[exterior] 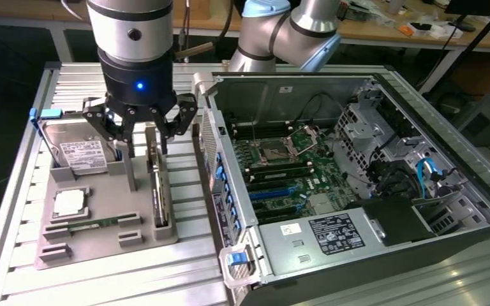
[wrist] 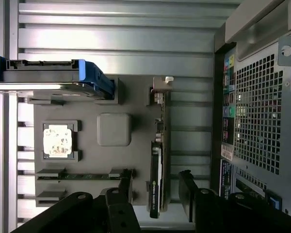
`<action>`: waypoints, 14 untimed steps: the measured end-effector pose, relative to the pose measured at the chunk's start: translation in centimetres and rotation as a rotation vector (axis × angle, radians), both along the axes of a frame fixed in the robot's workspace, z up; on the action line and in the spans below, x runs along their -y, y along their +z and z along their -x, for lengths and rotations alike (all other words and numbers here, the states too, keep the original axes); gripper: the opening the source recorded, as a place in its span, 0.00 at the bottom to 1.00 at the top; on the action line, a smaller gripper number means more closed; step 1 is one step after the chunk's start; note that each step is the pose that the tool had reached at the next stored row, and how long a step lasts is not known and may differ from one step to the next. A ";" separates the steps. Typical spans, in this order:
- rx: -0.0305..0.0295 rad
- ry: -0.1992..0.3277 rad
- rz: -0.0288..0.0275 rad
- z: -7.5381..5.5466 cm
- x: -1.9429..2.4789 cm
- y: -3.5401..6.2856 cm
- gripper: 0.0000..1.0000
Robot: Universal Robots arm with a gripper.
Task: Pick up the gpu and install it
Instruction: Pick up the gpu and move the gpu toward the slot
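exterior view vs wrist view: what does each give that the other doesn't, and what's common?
Exterior view: the open case's inside, with the motherboard and the labelled power supply, plus the arm's body above the tray. Wrist view: the case's perforated rear panel face-on, with its port column. Both: the gpu standing on edge in the grey tray, the gripper open with a finger either side of it, not touching, the hard drive and the CPU.
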State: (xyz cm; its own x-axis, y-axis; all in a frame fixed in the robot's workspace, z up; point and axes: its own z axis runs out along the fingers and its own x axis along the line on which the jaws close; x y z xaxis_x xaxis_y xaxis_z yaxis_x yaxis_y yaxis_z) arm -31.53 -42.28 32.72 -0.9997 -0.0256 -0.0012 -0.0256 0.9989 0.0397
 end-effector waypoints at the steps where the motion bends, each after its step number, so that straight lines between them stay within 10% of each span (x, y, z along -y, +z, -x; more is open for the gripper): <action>1: -0.0001 0.000 0.0002 0.0 0.06 -0.18 0.51; 14: 0.0000 -0.001 0.0054 0.0 0.66 -2.40 0.51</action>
State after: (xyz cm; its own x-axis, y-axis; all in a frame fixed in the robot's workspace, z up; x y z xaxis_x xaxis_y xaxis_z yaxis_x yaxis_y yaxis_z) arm -31.49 -42.94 30.33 -0.9997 -0.0249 -0.0010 -0.0249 0.9991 0.0343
